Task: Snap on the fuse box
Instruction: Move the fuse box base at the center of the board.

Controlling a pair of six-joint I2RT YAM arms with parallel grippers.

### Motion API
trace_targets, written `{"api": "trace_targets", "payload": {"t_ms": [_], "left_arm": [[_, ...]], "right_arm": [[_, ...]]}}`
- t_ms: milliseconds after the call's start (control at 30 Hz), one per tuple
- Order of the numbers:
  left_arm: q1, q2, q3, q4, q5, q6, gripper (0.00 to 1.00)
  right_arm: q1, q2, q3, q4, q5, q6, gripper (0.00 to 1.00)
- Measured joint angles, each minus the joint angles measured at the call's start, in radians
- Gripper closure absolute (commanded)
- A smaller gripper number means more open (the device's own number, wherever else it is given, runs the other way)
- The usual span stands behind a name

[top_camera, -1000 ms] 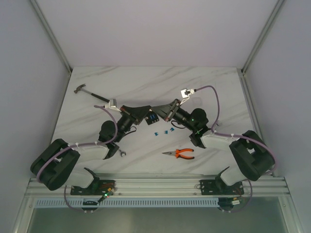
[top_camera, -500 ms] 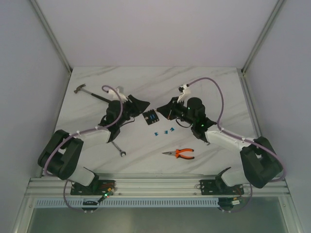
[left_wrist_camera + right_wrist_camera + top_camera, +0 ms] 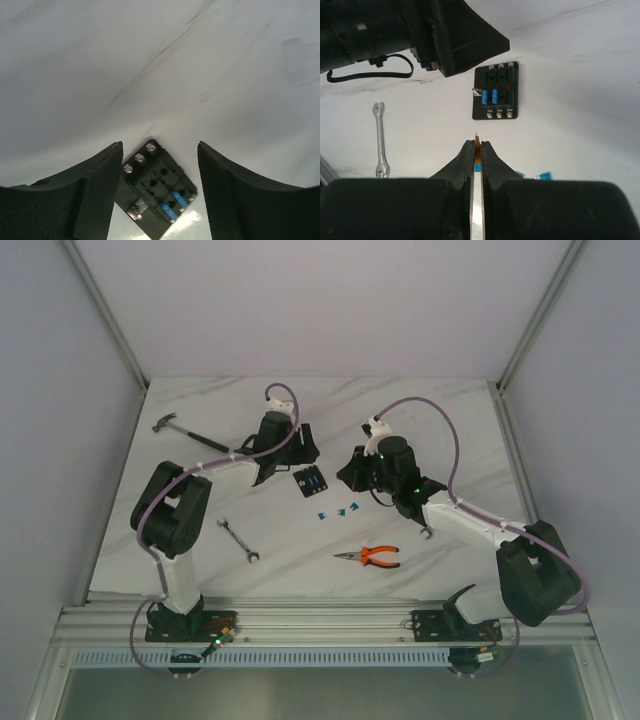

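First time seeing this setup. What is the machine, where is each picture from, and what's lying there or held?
Two robot arms are bolted to a table. One picture looks down from overhead; the other two come from cameras on each wrist. On the table lie the fuse box, a hammer, a wrench, orange-handled pliers and blue fuses. The left tool hangs open near the fuse box, holding nothing. The right tool is shut on a thin orange piece, likely a fuse.

The left arm (image 3: 170,515) and right arm (image 3: 465,525) had black joints, white links and looping lilac cables (image 3: 281,387); fingers (image 3: 95,195) were black wedges.
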Motion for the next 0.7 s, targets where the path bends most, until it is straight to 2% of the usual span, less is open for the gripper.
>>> {"api": "trace_targets", "payload": {"t_ms": [333, 700], "left_arm": [[-0.071, 0.121, 0.132, -0.189, -0.153, 0.108, 0.26], [-0.126, 0.130, 0.127, -0.256, -0.253, 0.132, 0.31]], "right_arm": [[-0.009, 0.001, 0.000, -0.027, 0.012, -0.016, 1.00], [-0.013, 0.001, 0.000, -0.033, 0.004, -0.015, 1.00]]}}
